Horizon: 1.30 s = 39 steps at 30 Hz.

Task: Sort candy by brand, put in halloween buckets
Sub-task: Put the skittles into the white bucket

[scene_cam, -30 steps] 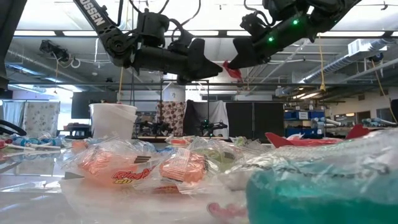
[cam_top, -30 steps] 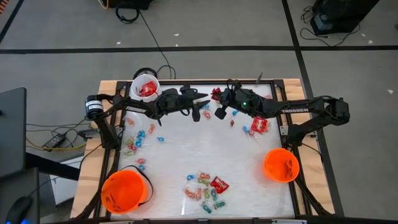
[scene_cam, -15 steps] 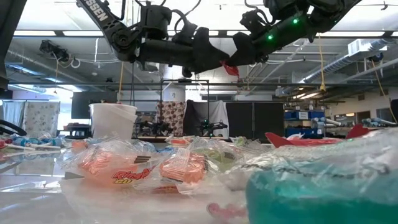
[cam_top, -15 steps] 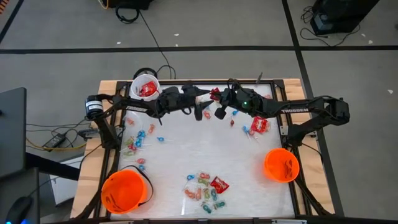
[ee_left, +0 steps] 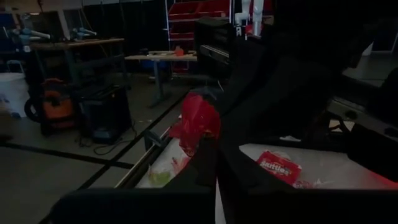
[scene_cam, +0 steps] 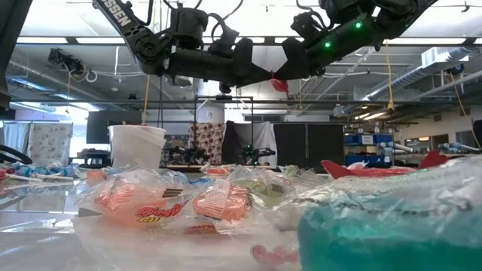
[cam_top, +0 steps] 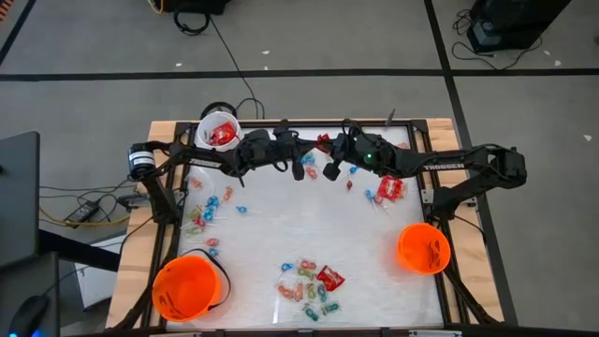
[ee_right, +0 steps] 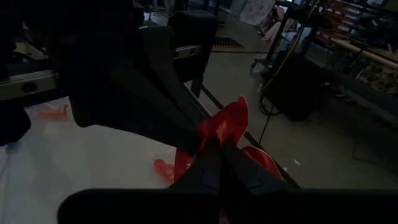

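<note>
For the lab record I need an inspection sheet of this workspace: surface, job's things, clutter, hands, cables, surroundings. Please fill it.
Surface: white table top, wooden edge.
Job's things: candy piles at left and front; two orange buckets; white pail holding red packets.
Clutter: nothing seen.
Hands: left hand and right hand both shut on one red packet, raised at the far edge.
Cables: black cable on the floor.
Surroundings: grey floor; workshop shelving.

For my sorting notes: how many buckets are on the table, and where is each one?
3. One orange bucket sits at the near-left corner, a second orange bucket at the right edge, and a white bucket at the far-left corner. None appears hidden.
</note>
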Tool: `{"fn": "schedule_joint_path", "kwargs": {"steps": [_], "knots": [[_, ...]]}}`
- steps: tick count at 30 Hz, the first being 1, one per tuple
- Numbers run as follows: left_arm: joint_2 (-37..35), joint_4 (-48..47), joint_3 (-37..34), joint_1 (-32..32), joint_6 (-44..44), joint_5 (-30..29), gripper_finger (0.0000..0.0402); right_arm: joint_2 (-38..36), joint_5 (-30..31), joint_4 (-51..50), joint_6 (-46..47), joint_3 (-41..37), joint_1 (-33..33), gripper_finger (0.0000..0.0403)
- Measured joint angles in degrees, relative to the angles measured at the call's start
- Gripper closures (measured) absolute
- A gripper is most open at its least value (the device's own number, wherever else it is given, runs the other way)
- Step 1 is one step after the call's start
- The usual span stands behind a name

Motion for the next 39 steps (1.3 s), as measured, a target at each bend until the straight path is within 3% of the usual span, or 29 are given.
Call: {"fn": "schedule_joint_path", "kwargs": {"steps": [7,13,17,28,32,36,39], "knots": [[-0.99,-4.1,0.0,1.1,0.34,0.48,0.0399,0.0,1.81,-5.35,6.06,0.11,-0.22,0.0342],[-8.35,-19.45,0.01,2.62,6.68,-6.79,0.04,0.14,3.81,-20.84,12.92,-0.09,-1.03,0.0294],[-15.47,-33.19,-0.07,3.52,7.59,-11.16,0.04,-0.06,1.48,-30.36,15.5,0.02,-1.49,0.0276],[-33.28,-68.96,-0.04,12.35,1.42,-21.13,0.0401,-0.02,-6.39,-44.76,18.0,-0.02,-1.57,0.0274],[-34.82,-75.34,-0.07,15.84,-1.18,-23.7,0.0401,-0.01,-7.06,-45.68,18.86,-0.02,-1.51,0.0274],[-34.93,-80.89,-0.07,18.37,-1.5,-33.27,0.0399,0.0,-7.05,-46.03,19.2,-0.02,-1.53,0.0274],[-34.93,-81.97,-1.12,20.85,-1.8,-33.57,0.0397,0.0,-7.05,-46.46,19.18,-0.02,-1.53,0.0274]]}}
